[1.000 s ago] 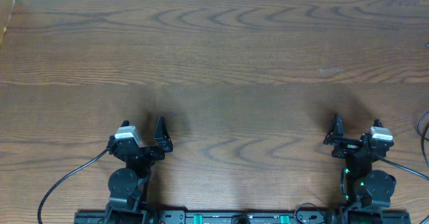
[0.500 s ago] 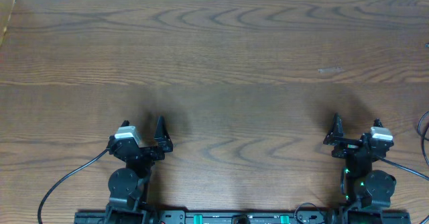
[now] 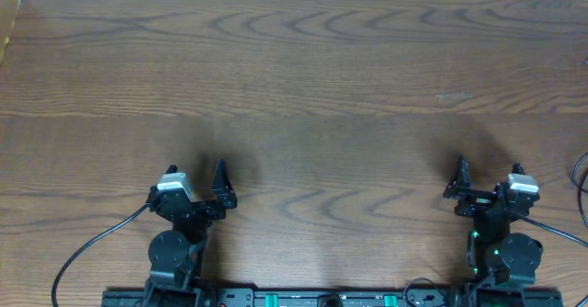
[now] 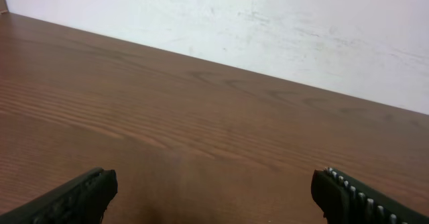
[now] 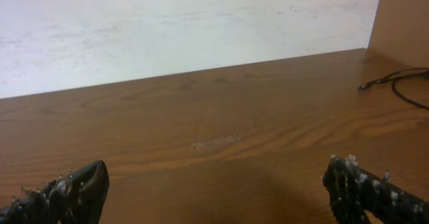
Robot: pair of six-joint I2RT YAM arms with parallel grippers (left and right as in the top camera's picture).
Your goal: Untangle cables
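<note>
Two units, released and empty: left end effector (image 4: pixel 214 192), right end effector (image 5: pixel 216 184). One black cable (image 5: pixel 365 85): far right of right end effector, at surface (image 5: pixel 221 117) edge; white one unseen. Advice: pinch near its end.

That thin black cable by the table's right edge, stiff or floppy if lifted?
Probably floppy: the black cable lies in loose curves, so it would likely droop from one grip point. It looks far thinner than the fingers of the right gripper, so it may slip.
</note>
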